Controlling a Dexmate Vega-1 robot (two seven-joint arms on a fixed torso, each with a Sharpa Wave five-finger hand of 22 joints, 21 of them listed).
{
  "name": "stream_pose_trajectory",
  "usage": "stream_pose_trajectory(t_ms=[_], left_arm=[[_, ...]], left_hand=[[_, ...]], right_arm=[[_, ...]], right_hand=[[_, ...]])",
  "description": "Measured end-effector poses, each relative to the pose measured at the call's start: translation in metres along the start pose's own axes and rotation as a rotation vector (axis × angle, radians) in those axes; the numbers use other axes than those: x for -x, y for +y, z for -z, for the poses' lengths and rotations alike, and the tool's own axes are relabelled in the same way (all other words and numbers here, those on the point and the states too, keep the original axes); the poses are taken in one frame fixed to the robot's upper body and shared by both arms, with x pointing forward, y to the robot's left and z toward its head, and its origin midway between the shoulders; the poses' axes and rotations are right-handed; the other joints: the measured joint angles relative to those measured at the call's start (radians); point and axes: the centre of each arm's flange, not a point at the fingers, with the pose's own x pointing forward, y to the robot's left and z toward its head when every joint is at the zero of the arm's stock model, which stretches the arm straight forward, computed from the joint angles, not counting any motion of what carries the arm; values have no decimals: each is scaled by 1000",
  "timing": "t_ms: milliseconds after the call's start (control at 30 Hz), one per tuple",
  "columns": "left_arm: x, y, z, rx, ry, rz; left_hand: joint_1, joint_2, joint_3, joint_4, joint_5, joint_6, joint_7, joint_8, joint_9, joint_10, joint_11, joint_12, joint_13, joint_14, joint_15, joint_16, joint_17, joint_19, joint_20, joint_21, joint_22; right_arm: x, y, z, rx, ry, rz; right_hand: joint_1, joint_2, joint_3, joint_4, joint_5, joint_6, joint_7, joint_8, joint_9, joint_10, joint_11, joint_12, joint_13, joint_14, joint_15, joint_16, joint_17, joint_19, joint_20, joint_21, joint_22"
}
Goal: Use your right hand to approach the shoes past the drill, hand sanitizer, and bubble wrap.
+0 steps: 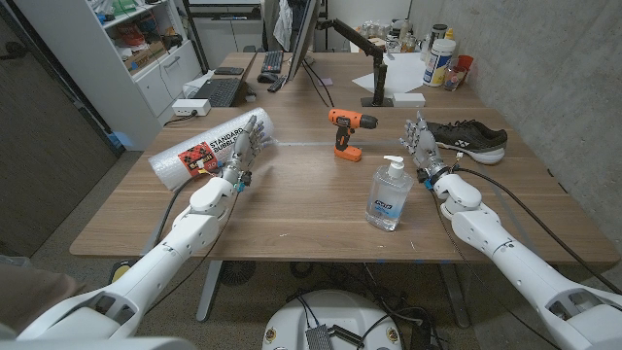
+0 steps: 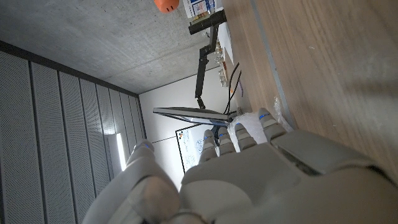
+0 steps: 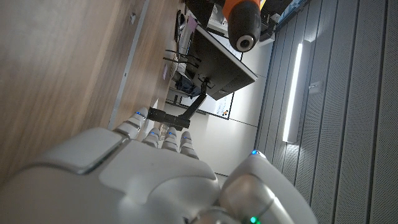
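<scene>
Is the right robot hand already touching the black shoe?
Cannot tell. In the head view, the right robot hand overlaps the black shoe's near end, so no gap or contact shows plainly.

drill (image 1: 348,131) sits mid-table, hand sanitizer (image 1: 387,195) nearer and a bit right of it. shoes (image 1: 469,140) far right, right hand (image 1: 425,148) just left of them. bubble wrap (image 1: 209,153) left, left hand (image 1: 243,148) against it.

Black shoe (image 1: 473,139), seemingly a single one, lies sideways at the table's far right.
</scene>
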Motion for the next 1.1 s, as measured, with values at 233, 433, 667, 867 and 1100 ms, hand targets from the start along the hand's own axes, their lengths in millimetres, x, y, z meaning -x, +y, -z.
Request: stream_pose_trajectory(t_ms=[233,433,667,867,1100], left_arm=[[0,-2,1,-9,2,1],[0,-4,2,-12,3,1],[0,-4,3,-12,6,2],[1,-4,4,-12,8,4],[2,-5,6,-11,12,10]], left_hand=[[4,4,0,0,0,0,0,0,0,-4,-4,0,0,0,0,0,0,0,0,0,0],[4,4,3,-3,0,0,0,0,0,-4,-4,0,0,0,0,0,0,0,0,0,0],[8,0,4,-4,0,0,0,0,0,-4,-4,0,0,0,0,0,0,0,0,0,0],[8,0,4,-4,0,0,1,0,0,-4,-4,0,0,0,0,0,0,0,0,0,0],[13,5,4,-4,0,0,1,0,0,-4,-4,0,0,0,0,0,0,0,0,0,0]], right_arm=[[-1,-1,0,-1,0,-4],[-1,-3,-3,1,-3,0],[-2,-6,-7,13,-10,5],[-2,-9,-13,38,-19,12],[-2,-21,-29,101,-46,29]], right_hand=[[0,0,0,0,0,0,0,0,0,0,0,0,0,0,0,0,0,0,0,0,0],[0,0,0,0,0,0,0,0,0,0,0,0,0,0,0,0,0,0,0,0,0],[0,0,0,0,0,0,0,0,0,0,0,0,0,0,0,0,0,0,0,0,0],[0,0,0,0,0,0,0,0,0,0,0,0,0,0,0,0,0,0,0,0,0],[7,-7,-1,-1,0,-7,7,0,0,0,0,0,0,0,0,0,0,0,0,0,0]])
